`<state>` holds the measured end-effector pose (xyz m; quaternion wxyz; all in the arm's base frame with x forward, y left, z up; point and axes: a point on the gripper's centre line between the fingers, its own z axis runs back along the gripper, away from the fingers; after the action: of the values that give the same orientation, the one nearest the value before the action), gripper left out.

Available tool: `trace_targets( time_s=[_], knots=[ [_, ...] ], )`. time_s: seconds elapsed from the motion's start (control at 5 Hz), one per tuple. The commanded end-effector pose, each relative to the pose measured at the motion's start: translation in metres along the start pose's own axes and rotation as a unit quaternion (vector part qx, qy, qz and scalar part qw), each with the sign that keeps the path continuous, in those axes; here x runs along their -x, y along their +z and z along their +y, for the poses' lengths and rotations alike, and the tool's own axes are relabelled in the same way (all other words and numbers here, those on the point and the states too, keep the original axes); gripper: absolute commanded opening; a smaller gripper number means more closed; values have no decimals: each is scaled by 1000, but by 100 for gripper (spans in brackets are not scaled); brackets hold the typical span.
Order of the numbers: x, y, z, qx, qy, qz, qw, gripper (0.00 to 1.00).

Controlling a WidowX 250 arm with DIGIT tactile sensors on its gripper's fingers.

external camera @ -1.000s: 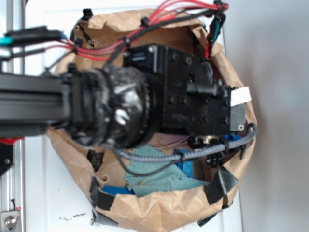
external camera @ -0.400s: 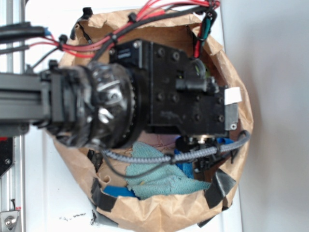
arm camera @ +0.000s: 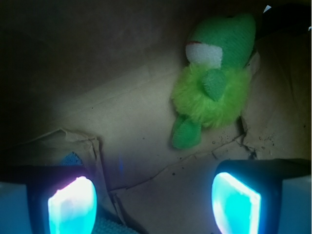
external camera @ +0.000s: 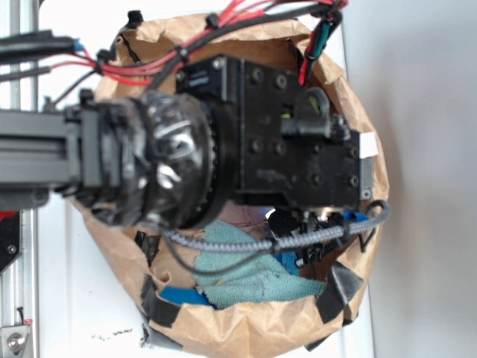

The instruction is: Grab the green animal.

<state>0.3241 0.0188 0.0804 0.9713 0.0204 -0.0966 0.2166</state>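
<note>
green animal [arm camera: 214, 83] on brown paper [arm camera: 131, 126] | jaws apart, empty | teal cloth [external camera: 242, 272] nearby

Black arm [external camera: 223, 149] covers paper bag [external camera: 246, 328], teal cloth [external camera: 246, 272].

Green animal [arm camera: 218, 80] on brown paper [arm camera: 131, 122]

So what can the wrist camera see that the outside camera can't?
Only the wrist view shows the green animal, lying on brown paper ahead of the open gripper, untouched. Only the exterior view shows the robot arm and red wires. Both show the paper bag.
</note>
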Motion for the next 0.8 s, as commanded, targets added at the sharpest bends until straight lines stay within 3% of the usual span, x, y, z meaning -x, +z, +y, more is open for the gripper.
trace_targets(
  time_s=[0.0, 0.2, 0.6],
  knots=[
    [-14, 27, 2, 19, 5, -43, 999, 100],
    [-27, 24, 7, 60, 6, -35, 998, 100],
    [-27, 24, 29, 74, 20, -63, 995, 100]
  ],
)
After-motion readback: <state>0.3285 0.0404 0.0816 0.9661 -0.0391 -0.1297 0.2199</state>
